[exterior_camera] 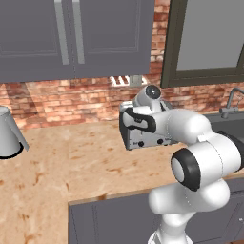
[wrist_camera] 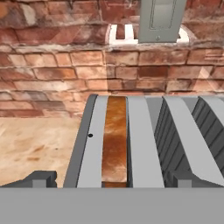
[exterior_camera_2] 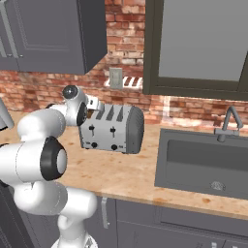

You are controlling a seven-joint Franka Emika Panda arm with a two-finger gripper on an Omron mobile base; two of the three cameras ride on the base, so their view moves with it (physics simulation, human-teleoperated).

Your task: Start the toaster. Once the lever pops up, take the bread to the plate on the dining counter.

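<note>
The toaster (exterior_camera_2: pixel 112 129) stood on the counter (exterior_camera_2: pixel 126 177) against the brick wall (exterior_camera_2: pixel 38 85), its levers and knobs facing the counter's front edge. The bread (wrist_camera: pixel 114 140) sat down in the toaster's left slot, seen from the hand view. A wall outlet (exterior_camera_2: pixel 116 77) was on the bricks above and behind the toaster. The sink (exterior_camera_2: pixel 203 162) lay to the toaster's right, its faucet (exterior_camera_2: pixel 227 123) at the back. Upper cabinets (exterior_camera: pixel 71 38) hung above the counter, left of the window (exterior_camera_2: pixel 203 43). A kettle (exterior_camera: pixel 9 133) stood well apart to the left.
</note>
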